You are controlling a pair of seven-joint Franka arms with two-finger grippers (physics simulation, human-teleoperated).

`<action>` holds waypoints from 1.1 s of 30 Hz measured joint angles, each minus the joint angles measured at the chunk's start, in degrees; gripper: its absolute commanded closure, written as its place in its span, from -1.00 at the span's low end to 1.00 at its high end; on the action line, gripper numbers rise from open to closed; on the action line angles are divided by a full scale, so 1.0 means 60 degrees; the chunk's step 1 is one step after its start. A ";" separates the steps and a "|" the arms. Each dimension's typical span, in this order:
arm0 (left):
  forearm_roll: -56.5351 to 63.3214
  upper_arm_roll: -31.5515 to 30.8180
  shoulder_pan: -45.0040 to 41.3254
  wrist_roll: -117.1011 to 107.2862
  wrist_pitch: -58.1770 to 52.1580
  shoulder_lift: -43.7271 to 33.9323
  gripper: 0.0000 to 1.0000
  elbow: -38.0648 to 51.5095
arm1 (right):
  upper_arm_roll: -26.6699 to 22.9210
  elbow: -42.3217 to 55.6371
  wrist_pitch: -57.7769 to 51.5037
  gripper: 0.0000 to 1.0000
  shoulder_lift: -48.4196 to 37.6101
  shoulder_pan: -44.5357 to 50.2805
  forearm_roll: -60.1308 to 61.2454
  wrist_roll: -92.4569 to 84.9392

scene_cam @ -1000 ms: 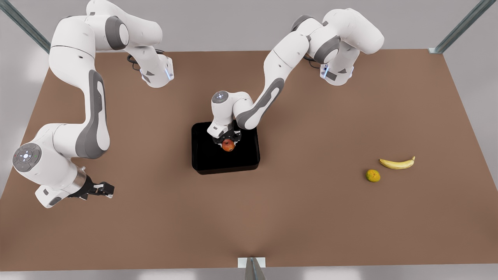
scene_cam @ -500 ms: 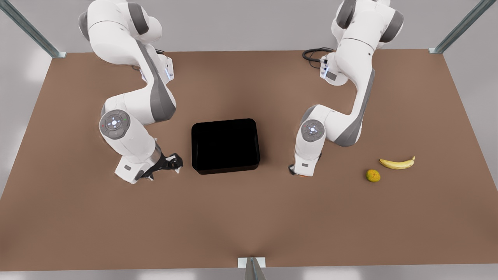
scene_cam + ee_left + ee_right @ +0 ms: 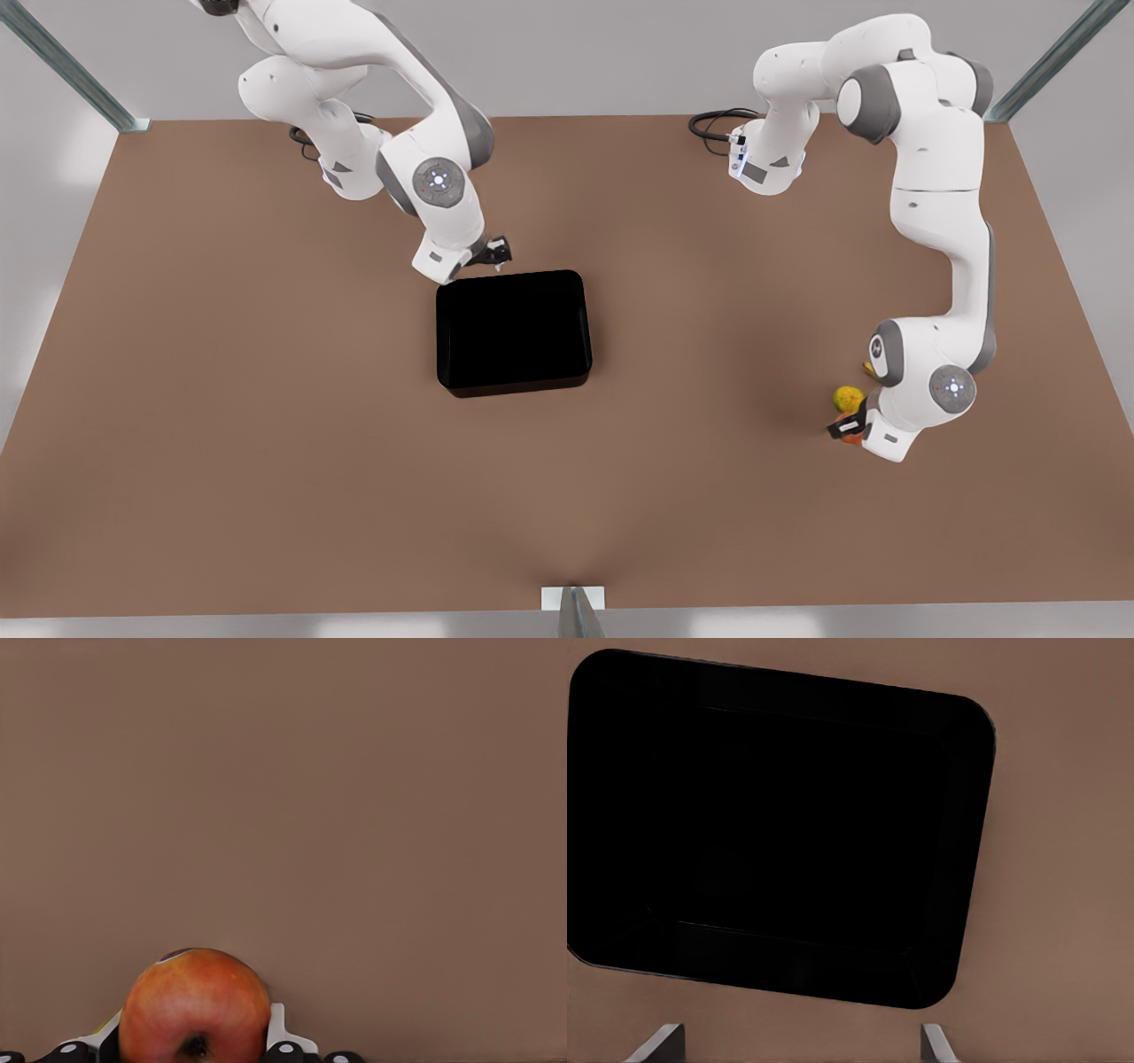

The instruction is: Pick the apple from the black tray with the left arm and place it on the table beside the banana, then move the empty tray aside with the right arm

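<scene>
Carried off the black tray [image 3: 514,332], the apple [image 3: 195,1005] now sits clamped in the left gripper [image 3: 849,430] at the banana's [image 3: 869,367] seven o'clock, while the right gripper [image 3: 494,252], fingers spread, hovers at the tray's eleven o'clock.

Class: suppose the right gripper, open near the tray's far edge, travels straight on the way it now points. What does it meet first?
Probably the glossy black rectangular tray: the right wrist view looks straight onto it past the open right gripper. Depth is unclear, so it may meet the tray's rim or floor first.
</scene>
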 measured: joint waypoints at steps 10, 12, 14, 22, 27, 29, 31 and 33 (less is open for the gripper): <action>-0.0276 -0.0168 -0.0010 0.2543 0.0228 -0.0569 -1.00 0.0239 | -0.1384 -0.0489 0.1682 -1.00 0.0827 -0.1577 0.1244 -0.0068; -0.1063 -0.0548 -0.0041 0.2539 -0.0912 -0.1206 -1.00 0.1918 | -0.1233 -0.0511 0.1913 -1.00 0.0829 -0.1489 0.1297 -0.0169; -0.1444 -0.0684 -0.0042 0.2532 -0.2233 -0.2084 -1.00 0.2833 | -0.1155 -0.0856 0.2431 -1.00 0.0833 -0.1435 0.1327 -0.0267; -0.1069 -0.0617 0.0054 0.2749 -0.5419 -0.4554 -1.00 0.1633 | -0.0976 -0.1690 0.4470 -1.00 0.0854 -0.1409 0.1346 -0.0655; -0.0836 -0.0613 0.0079 0.2711 -0.5969 -0.4027 -1.00 0.2149 | -0.0800 -0.1771 0.5016 -1.00 0.0947 -0.1354 0.1293 -0.0914; -0.0799 -0.0614 0.0065 0.2697 -0.6081 -0.3985 -1.00 0.2174 | -0.0794 -0.1779 0.5134 -1.00 0.1142 -0.1374 0.1280 -0.1043; -0.0778 -0.0614 0.0061 0.2686 -0.6158 -0.3973 -1.00 0.2181 | -0.0793 -0.1780 0.5220 -1.00 0.1337 -0.1386 0.1272 -0.1179; -0.0760 -0.0614 0.0069 0.2676 -0.6212 -0.3962 -1.00 0.2183 | -0.0789 -0.1783 0.5281 -1.00 0.1572 -0.1376 0.1265 -0.1308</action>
